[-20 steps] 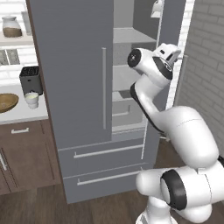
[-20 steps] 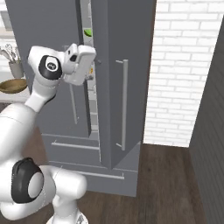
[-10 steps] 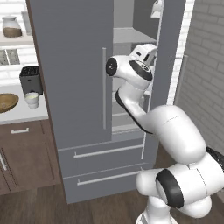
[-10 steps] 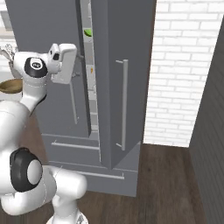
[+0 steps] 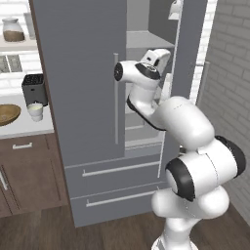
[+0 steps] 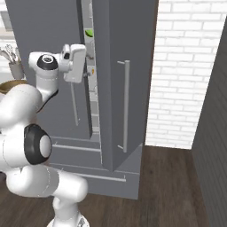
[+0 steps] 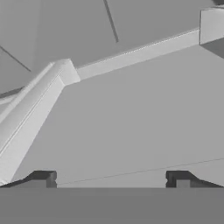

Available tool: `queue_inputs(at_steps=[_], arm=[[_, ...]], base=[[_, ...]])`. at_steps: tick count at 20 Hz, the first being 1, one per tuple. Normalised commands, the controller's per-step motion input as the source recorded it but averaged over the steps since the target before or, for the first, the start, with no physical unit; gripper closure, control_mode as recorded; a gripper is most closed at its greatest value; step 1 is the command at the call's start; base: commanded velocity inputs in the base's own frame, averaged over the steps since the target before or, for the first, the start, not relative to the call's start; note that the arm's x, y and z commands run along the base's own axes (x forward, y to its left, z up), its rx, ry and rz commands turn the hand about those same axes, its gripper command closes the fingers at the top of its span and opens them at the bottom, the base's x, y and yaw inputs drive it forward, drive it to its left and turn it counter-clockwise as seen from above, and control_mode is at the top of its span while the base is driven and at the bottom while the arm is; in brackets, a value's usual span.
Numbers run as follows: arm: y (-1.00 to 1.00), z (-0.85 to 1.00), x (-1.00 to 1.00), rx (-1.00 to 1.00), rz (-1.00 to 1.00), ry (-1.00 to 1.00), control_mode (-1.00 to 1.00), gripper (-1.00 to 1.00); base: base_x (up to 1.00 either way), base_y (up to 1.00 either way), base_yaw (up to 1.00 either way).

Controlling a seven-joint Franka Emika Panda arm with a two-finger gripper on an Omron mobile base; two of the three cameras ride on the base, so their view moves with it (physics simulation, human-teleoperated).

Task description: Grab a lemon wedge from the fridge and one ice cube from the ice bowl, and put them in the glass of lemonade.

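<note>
Left base view: the arm's upper joints have swung leftward across the fridge [image 5: 78,73] front over the last second, and the hand that was reaching toward the right door edge now sits in front of the gap between the two doors, level with an upper shelf. I judge this a re-aiming toward the interior, with the lemon wedge not yet picked.

The gripper [image 7: 111,177] shows in the hand view as two dark tips set wide apart with nothing between them, looking at smooth grey panels and a pale shelf edge or ledge running diagonally (which part of the fridge this is, I cannot tell).

In the right base view a small yellow-green piece, probably the lemon wedge [image 6: 89,33], sits high in the narrow opening, above the hand.

On the counter to the left, the ice bowl [image 5: 7,114] is a wide shallow wooden round, and the glass of lemonade [image 5: 35,110] is a short whitish cup just beside it, in front of a boxy black toaster [image 5: 33,89]. The fridge is flat matte grey with long bar handles and two lower drawers; a white brick wall [image 6: 186,66] stands to its right.
</note>
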Motion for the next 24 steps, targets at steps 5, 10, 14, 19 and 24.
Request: queue_inputs(at_steps=[5,10,14,19,24], arm=[[-0.93,-0.15,0.0,0.0,-0.2,0.01,-1.0,-1.0],[-1.0,-0.09,-0.01,0.01,-0.2,0.01,-1.0,-1.0],[-1.0,-0.16,-0.01,0.02,-0.21,0.0,-1.0,-1.0],[-1.0,-0.19,-0.03,0.04,-0.2,0.0,-1.0,-1.0],[-0.98,-0.02,-0.04,0.05,-0.16,0.0,-1.0,-1.0]], base=[[0.0,0.0,0.0],[0.0,0.0,0.0],[0.0,0.0,0.0],[0.0,0.0,0.0],[0.0,0.0,0.0]])
